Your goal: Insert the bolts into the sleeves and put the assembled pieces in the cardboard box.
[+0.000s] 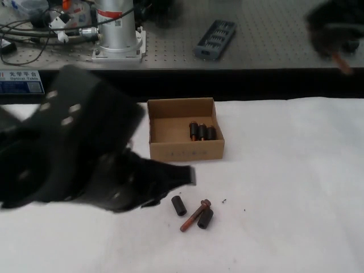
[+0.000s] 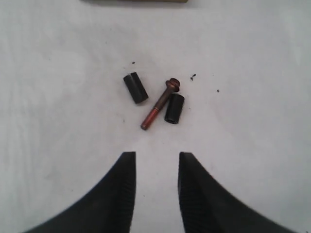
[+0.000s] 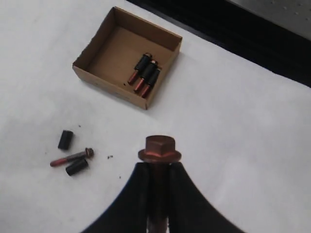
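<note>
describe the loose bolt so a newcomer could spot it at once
Find the cardboard box on the white cloth and look in front of its near wall. The bolt lies there between two black sleeves: long, thin, coppery, the only piece not black.

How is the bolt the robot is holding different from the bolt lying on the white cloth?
The held bolt is pinched in the right gripper. The loose bolt lies flat on the white cloth, right beside a black sleeve. The held bolt's shank is partly hidden inside the gripper, with the rest poking out, while the loose bolt shows its whole length. Both are coppery brown with a flanged head, and neither is in a sleeve.
</note>
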You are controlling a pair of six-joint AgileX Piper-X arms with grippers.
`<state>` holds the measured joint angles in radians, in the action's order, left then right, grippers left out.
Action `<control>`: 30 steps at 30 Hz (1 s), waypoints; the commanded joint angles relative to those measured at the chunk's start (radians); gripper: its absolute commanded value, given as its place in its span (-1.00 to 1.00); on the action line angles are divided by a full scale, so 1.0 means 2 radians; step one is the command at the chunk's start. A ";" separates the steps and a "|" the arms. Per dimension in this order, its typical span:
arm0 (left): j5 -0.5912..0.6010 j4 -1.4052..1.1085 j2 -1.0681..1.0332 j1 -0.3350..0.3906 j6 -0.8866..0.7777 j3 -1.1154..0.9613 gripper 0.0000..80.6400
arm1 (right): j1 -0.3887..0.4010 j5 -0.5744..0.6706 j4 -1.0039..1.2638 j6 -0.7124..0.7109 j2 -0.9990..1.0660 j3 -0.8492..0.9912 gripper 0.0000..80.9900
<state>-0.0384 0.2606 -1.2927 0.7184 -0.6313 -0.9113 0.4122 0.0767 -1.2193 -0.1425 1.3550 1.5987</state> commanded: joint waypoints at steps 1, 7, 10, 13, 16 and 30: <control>-0.051 0.035 -0.056 0.002 -0.010 -0.053 -0.44 | -0.016 0.000 0.014 -0.005 -0.048 -0.046 -0.91; -0.057 0.048 -0.139 0.002 -0.039 -0.129 -0.44 | -0.065 0.000 0.015 0.002 -0.176 -0.135 -0.91; -0.057 0.062 -0.177 0.002 -0.047 -0.164 -0.44 | -0.082 -0.001 0.015 0.012 -0.242 -0.167 -0.91; -0.057 0.094 -0.211 0.002 -0.044 -0.201 -0.46 | -0.090 -0.022 0.015 0.021 -0.296 -0.194 -0.91; -0.057 0.131 -0.241 0.004 -0.046 -0.230 -0.46 | -0.090 -0.049 0.017 0.021 -0.344 -0.221 -0.91; -0.076 0.214 -0.356 0.014 -0.041 -0.335 -0.46 | -0.090 -0.056 0.008 0.022 -0.464 -0.284 -0.91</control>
<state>-0.1546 0.6112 -1.9630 0.7410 -0.7251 -1.5332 0.2387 -0.0342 -1.2095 -0.1056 0.4366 1.0328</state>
